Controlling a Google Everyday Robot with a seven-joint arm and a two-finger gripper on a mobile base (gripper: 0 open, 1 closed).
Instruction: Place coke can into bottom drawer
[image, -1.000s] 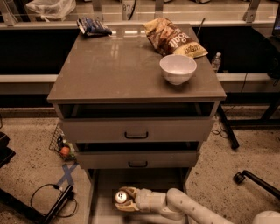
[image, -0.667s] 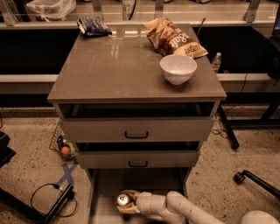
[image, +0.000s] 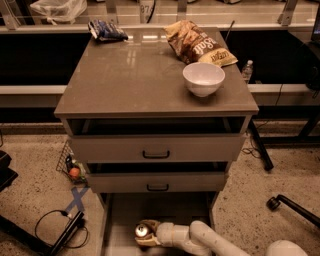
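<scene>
The bottom drawer (image: 120, 220) is pulled out below the two upper drawers, a shallow grey-brown tray. My gripper (image: 145, 233) reaches into it from the lower right on the white arm (image: 200, 237). The gripper is opening around the coke can (image: 141, 231), whose silver top faces up; its red body is mostly hidden by the fingers. The can is low inside the drawer near its front edge.
On the cabinet top (image: 130, 80) stand a white bowl (image: 203, 78), a brown chip bag (image: 197, 45) and a blue packet (image: 106, 30). The two upper drawers (image: 156, 149) stand slightly open. Cables (image: 60, 225) and a small basket (image: 70, 165) lie on the floor at left.
My gripper with the coke can has moved slightly lower and toward the front of the bottom drawer. Nothing else has moved.
</scene>
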